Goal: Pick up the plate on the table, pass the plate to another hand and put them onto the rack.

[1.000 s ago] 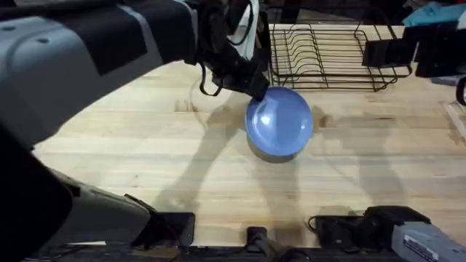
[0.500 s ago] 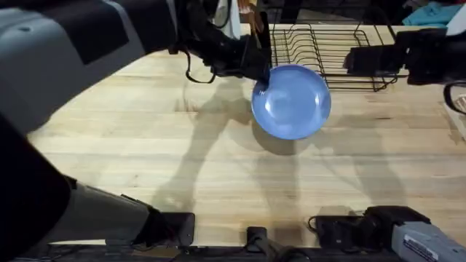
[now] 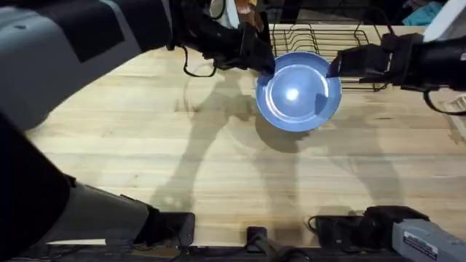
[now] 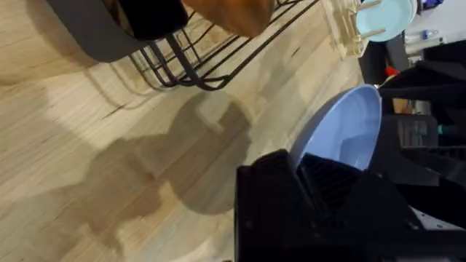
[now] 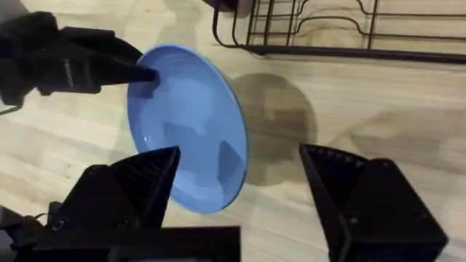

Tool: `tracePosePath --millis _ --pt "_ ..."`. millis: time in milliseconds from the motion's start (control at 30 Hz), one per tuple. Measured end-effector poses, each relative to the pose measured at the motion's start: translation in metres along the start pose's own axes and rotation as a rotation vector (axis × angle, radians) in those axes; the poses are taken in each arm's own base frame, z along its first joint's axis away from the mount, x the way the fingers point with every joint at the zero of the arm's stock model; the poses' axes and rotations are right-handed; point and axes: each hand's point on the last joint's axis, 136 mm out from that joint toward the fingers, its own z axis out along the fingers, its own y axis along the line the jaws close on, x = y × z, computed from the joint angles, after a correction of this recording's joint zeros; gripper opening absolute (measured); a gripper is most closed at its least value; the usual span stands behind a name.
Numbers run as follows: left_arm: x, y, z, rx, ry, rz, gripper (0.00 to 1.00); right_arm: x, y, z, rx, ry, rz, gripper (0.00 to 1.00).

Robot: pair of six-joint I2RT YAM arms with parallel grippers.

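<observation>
Above the desk [image 3: 145, 167], my left end effector [image 3: 263, 67] pinches the plate [image 3: 298, 91] rim; my right end effector [image 5: 240, 175], spread wide, could knock it loose closing off-centre.

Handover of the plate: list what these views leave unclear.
- Overhead: the left gripper meets the plate at its rim, but the dark arm hides the fingertips.
- Left wrist: the gripper body covers the plate's near edge.
- Overhead: the rack is partly behind the plate and right gripper.
- Right wrist: the rack's far side is cut off.
</observation>
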Motion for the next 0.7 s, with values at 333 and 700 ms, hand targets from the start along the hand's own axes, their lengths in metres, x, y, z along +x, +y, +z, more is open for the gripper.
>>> tracePosePath --millis 333,700 --pt "-0.001 -0.002 0.000 0.009 -0.003 0.005 0.041 0.010 -0.010 0.027 0.001 0.117 0.072 0.998" --pt "-0.001 -0.002 0.000 0.009 -0.003 0.002 0.041 0.013 -0.017 0.042 0.008 0.169 0.106 0.508"
